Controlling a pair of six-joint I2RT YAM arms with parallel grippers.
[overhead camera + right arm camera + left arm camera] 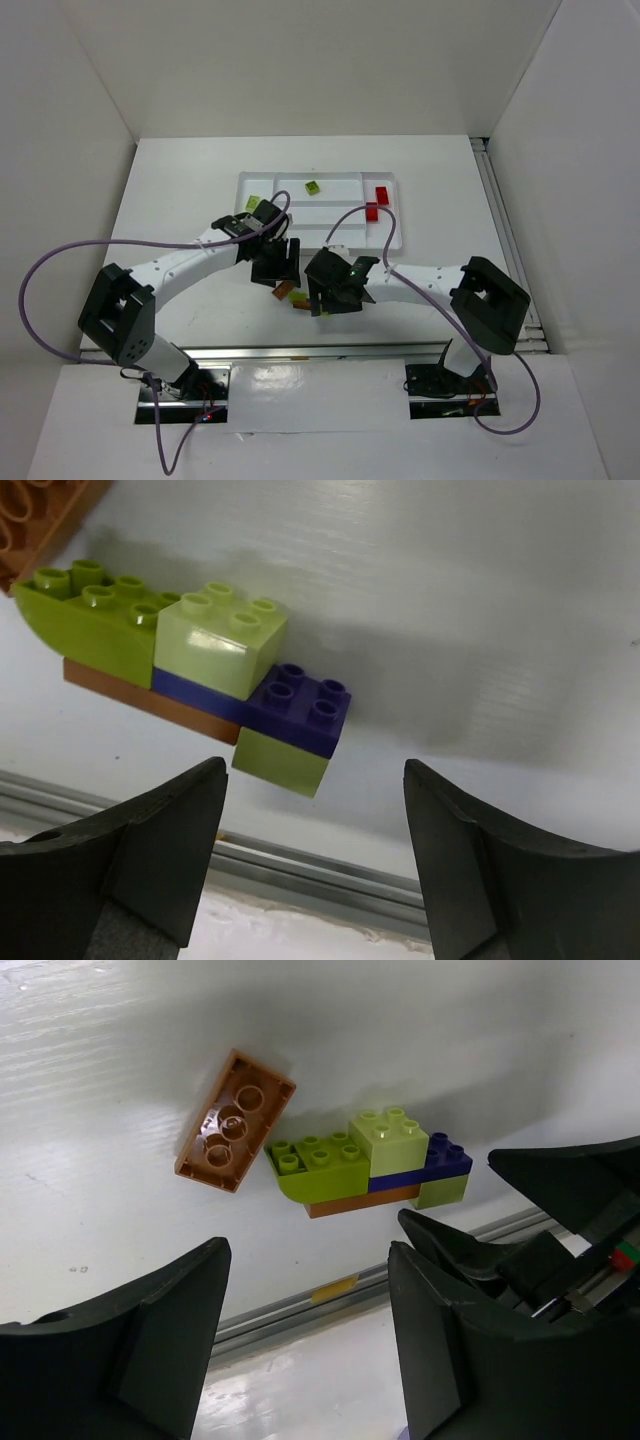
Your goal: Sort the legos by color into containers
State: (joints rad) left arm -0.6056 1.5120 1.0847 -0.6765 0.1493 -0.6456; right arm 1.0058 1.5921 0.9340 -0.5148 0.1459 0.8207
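A stuck-together cluster of lime green, purple and brown-orange legos (370, 1160) lies on the table near its front edge. It also shows in the right wrist view (200, 670) and in the top view (300, 303). A loose brown-orange lego (235, 1120) lies just left of it, also seen from the top (285, 290). My left gripper (308, 1260) is open and empty, hovering just short of the cluster. My right gripper (315, 780) is open and empty, close to the cluster's purple end. The white tray (340, 187) holds two lime green legos (313, 187) and two red legos (381, 195).
A metal rail (300, 1305) runs along the table's front edge right by the cluster. The two grippers (275, 262) (328, 290) are close together; the right one's fingers (570, 1200) show in the left wrist view. White walls enclose the table.
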